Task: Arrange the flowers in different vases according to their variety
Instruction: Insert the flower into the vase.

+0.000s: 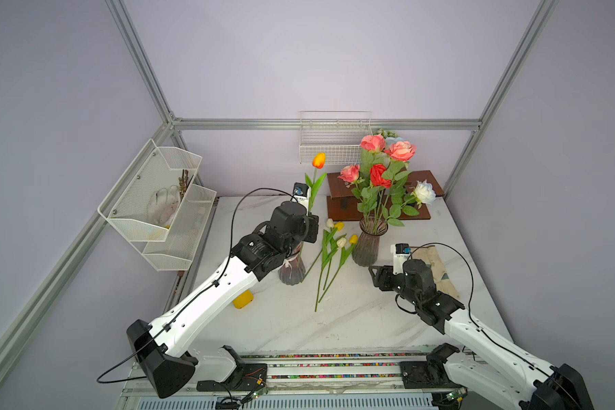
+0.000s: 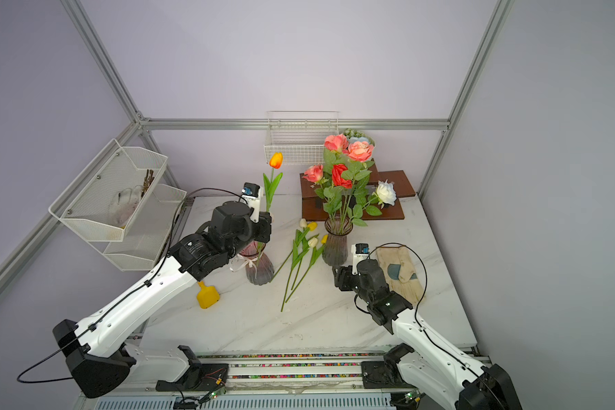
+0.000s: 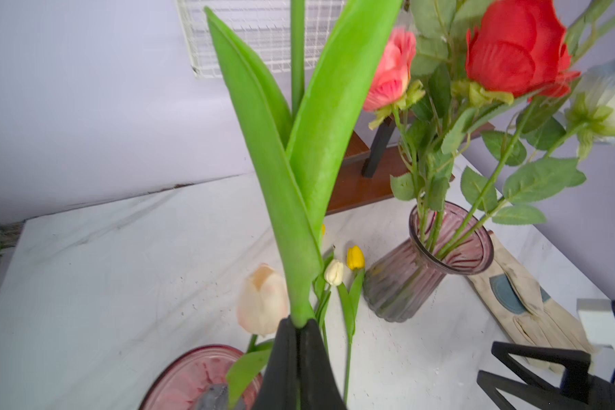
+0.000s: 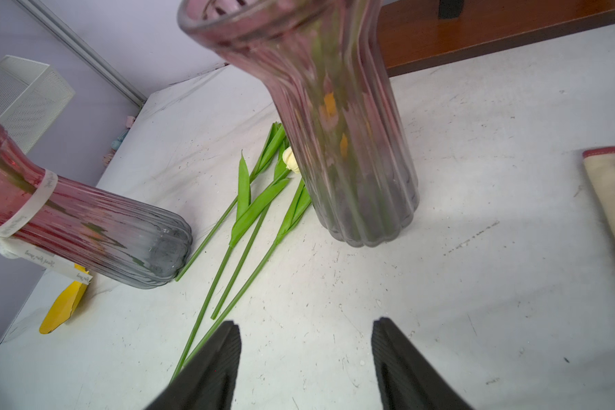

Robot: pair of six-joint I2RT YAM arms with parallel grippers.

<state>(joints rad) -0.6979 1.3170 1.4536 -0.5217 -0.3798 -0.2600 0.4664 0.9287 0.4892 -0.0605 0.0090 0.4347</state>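
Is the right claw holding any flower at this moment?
No, the right claw is open, and only the table shows inside its gap.

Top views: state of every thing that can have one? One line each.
bow vase, upright on table.
rose vase, upright, filled.
roses, standing in rose vase.
orange tulip, held upright, lower stem inside bow vase.
loose tulips, four, lying on table between vases.
left gripper, shut on orange tulip.
right gripper, open, empty, beside rose vase.
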